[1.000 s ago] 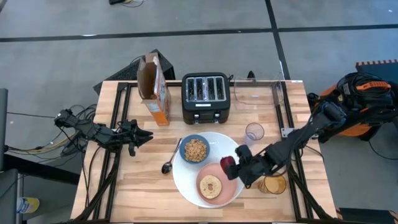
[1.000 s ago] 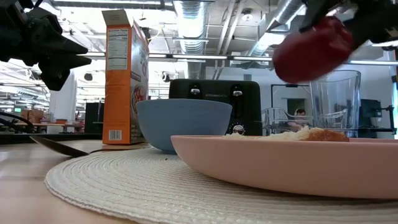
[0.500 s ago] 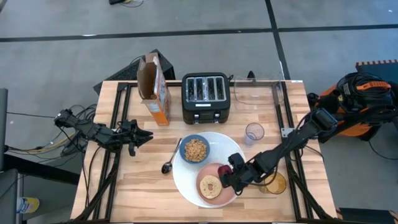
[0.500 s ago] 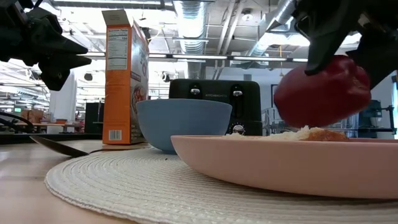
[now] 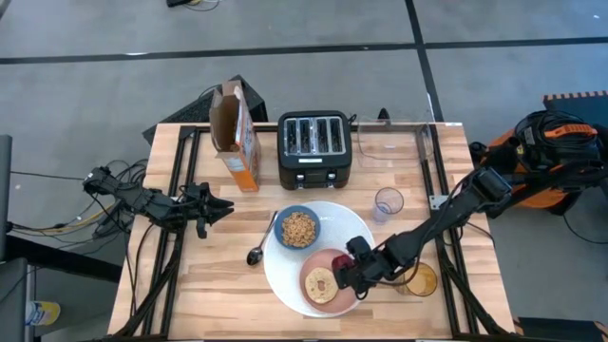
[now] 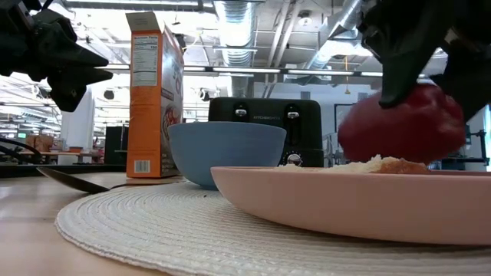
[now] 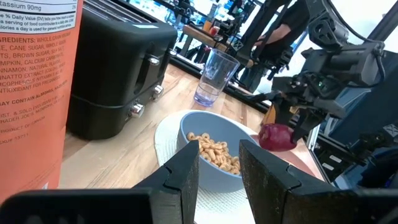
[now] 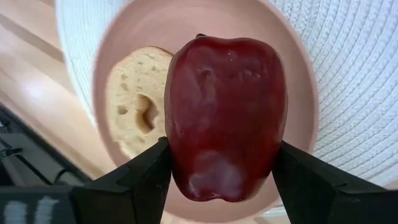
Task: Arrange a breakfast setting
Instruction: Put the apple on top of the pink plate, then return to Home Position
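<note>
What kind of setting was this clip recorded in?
Probably a robotics lab or open industrial workspace, not a home kitchen: the wooden table stands on bare concrete floor, exposed ceiling ducts run overhead, and more equipment fills the hall behind the toaster.

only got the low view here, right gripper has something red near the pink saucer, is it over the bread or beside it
Observer: The right gripper holds a red apple beside the round toasted bread, over the pink saucer.
Operator: is the left arm near any of this
Observer: No, the left gripper waits off the big white round placemat, near the table's left edge.
Operator: anything in the blue bowl
Observer: The small blue bowl holds cereal.
</note>
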{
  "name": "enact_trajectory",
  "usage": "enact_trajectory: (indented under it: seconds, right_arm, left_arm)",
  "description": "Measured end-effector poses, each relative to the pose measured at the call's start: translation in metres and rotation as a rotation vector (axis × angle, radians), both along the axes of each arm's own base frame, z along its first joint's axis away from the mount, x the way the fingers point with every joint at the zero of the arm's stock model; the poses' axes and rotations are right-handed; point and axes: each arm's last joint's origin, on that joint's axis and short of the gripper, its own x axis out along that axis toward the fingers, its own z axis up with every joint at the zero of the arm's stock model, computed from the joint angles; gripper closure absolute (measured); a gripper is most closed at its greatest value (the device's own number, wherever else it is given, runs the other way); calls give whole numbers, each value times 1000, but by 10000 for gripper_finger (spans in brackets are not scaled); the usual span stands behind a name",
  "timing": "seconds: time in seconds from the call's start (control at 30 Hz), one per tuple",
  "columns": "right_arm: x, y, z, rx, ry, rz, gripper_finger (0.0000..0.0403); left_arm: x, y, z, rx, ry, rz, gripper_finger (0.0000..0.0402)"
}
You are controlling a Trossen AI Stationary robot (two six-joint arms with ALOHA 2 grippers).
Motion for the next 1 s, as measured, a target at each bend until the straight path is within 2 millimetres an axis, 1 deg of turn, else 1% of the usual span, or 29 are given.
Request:
enact_trajectory:
  seconds: [0.4,0.6,0.7,0.8,0.93,1.0]
  right_arm:
    - [-1,-3,-3,6,45,-2,66]
    - [-1,-3,0,18,36,-12,39]
    - [-4,-5,13,38,-12,-15,33]
    - [-9,-10,33,0,-114,-2,34]
    - [-12,-24,71,-68,-318,150,37]
    - [-17,-33,86,-127,-377,223,37]
  left_arm:
    - [0,0,0,0,0,0,301]
    - [0,0,0,0,0,0,301]
    - [0,0,0,0,0,0,301]
    - [0,0,0,0,0,0,301]
    - [0,0,0,0,0,0,301]
    - [0,0,0,0,0,0,301]
